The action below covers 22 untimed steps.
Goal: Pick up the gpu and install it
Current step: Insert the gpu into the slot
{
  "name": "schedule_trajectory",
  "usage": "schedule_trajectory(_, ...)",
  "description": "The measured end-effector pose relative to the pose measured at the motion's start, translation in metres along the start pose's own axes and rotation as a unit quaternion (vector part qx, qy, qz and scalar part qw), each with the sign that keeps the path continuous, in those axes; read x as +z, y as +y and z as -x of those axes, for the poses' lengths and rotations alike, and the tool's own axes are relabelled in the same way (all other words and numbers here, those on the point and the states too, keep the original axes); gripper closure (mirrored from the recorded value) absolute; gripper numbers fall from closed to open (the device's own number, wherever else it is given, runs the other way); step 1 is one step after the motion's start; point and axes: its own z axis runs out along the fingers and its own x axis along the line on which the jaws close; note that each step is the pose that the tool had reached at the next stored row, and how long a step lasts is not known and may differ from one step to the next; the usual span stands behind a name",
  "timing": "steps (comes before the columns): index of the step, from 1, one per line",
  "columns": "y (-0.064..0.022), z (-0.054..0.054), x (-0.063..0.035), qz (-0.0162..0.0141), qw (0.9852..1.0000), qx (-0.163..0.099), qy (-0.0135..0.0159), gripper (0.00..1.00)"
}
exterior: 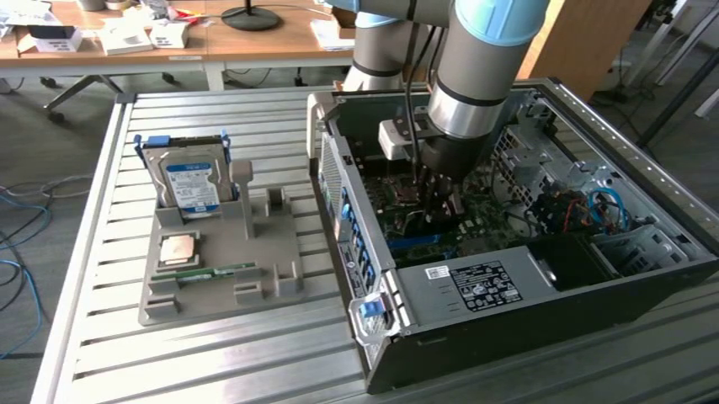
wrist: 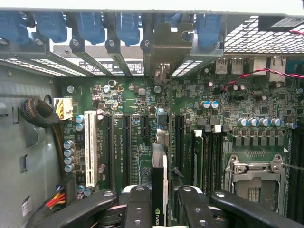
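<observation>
Inside the open PC case [exterior: 472,332], the gripper [wrist: 161,194] is clamped on the gpu [wrist: 159,164]. It's edge-on among the green motherboard's [wrist: 237,107] slots, NVIDIA logo on its edge, can't tell if it's seated. In the exterior view, at 9 o'clock from the case, a blue-labelled hard drive [exterior: 191,185] stands in a grey holder [exterior: 269,269] on the counter [exterior: 202,362]; the label text is unreadable.

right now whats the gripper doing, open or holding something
gripper: closed on the gpu, which sits edge-on between the fingers, above the motherboard
</observation>
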Motion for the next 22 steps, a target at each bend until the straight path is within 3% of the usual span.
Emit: schedule_trajectory(22,-0.0001,-0.0001,0.0018,-0.0001,1.0,0.005,0.0001,0.74)
